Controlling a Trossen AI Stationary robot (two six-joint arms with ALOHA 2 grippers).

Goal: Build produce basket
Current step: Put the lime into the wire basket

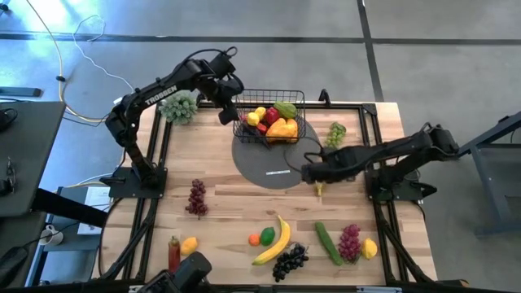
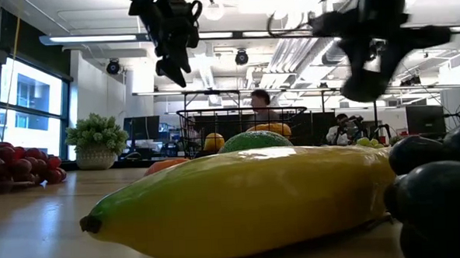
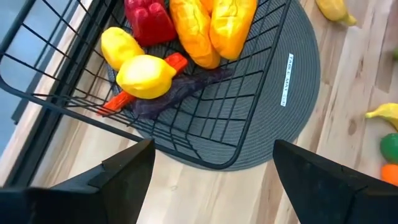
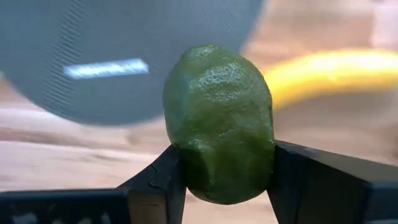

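From above, the basket (image 1: 271, 118) sits at the far side of the grey round mat (image 1: 269, 167), and it already holds some produce (image 1: 281, 127). The right gripper (image 1: 310, 172) is well above the table (image 1: 228, 220), just beside the mat's edge. The left gripper (image 1: 225, 114) hangs at the basket's left end. More fruit lies along the near side of the table.

From table height, a big banana (image 2: 241, 210) fills the front, and the basket (image 2: 242, 128) stands far behind it. Both arms hang down from above.

The left wrist view shows the left jaws spread wide and empty, above the basket's (image 3: 205, 118) wire edge. Inside are a lemon (image 3: 146, 76), a red pepper (image 3: 149, 22) and more.

The right wrist view shows the right jaws pinching a bumpy green fruit (image 4: 219, 124) by its two sides.

To do this well, I think the right arm should lift the fruit above the wire rim, carry it over an empty spot, and only then let go, low down. It should keep away from the left arm.
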